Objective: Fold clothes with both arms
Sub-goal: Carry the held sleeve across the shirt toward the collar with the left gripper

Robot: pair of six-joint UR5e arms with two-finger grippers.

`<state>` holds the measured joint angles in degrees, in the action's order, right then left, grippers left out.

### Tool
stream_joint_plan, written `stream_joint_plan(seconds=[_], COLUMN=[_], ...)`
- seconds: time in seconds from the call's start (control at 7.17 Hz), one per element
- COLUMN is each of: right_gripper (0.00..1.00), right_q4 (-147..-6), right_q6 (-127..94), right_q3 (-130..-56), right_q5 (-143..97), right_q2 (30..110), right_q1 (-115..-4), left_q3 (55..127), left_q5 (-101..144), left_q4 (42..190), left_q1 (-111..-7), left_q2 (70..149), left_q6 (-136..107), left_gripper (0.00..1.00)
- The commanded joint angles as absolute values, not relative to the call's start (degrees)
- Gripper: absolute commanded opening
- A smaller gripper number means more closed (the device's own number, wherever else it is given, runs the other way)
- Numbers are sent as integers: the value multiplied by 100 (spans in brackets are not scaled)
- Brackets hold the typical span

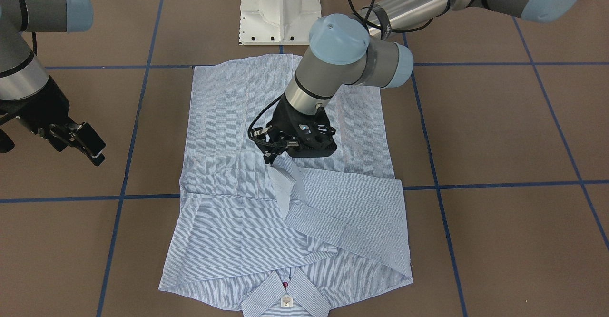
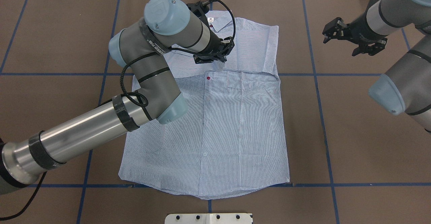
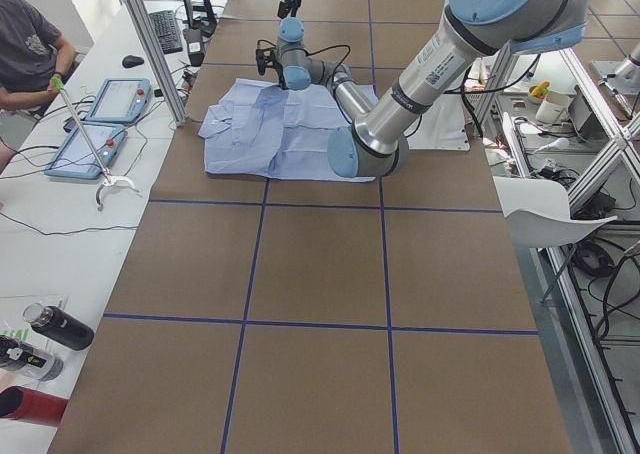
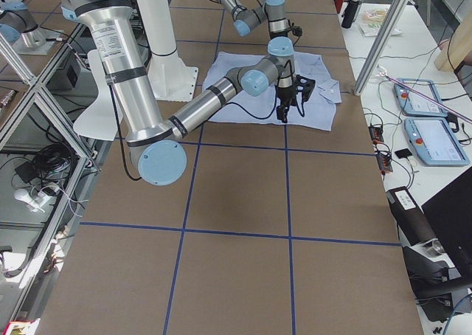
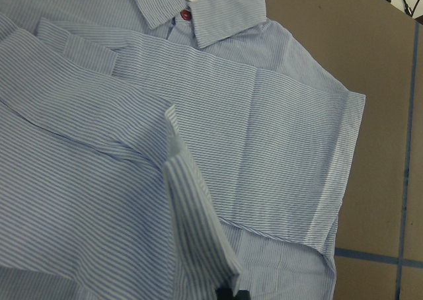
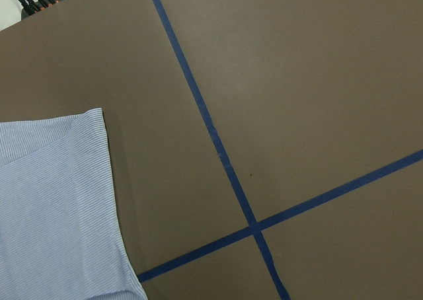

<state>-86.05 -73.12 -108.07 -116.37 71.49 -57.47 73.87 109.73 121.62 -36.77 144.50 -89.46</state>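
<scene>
On table [image 2: 353,133], shirt [image 2: 235,133] lying lengthwise, collar [image 1: 304,292] far from pedestal [image 1: 279,12]

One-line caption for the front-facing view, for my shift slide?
Left gripper pinching the shirt by its folded-in sleeve cuff, right gripper open and clear of the fabric.

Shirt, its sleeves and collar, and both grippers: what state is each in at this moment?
shirt: spread flat on the table, front up, body not yet folded.
held sleeve: folded across the chest, cuff lifted.
other sleeve: folded across the chest, lying flat.
collar: flat, top button fastened.
left gripper: shut on the held sleeve's cuff.
right gripper: open, empty, beside the shirt.
</scene>
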Motion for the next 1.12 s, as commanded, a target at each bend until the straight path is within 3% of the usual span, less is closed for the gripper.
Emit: stream_joint_plan(seconds=[0.0, 0.42, 0.56, 0.7, 0.84, 0.98], right_gripper=[100, 100, 100, 100, 100, 100], right_q4=[-8604, -8604, -8604, -8596, -8596, -8596], right_q6=[-7313, -7313, -7313, -7313, -7313, -7313], right_q3=[-10837, -10863, -10863, -10898, -10898, -10890], right_q5=[-11637, -11637, -11637, -11628, -11628, -11628], right_q2=[7172, 7198, 7216, 7294, 7321, 7321], right_q1=[-5739, -5739, -5739, -5739, -5731, -5730], left_q3=[7076, 7066, 7023, 6822, 6655, 6627], left_q5=[10618, 10407, 10389, 10389, 10162, 9882], left_q4=[12454, 12463, 12463, 12454, 12463, 12472], left_q1=[-3385, -3226, -3156, -3138, -2990, -2866], left_q2=[14590, 14651, 14695, 14922, 15107, 15178], left_q6=[-9114, -9141, -9184, -9202, -9202, -9211], left_gripper=[0, 0, 4, 32, 76, 87])
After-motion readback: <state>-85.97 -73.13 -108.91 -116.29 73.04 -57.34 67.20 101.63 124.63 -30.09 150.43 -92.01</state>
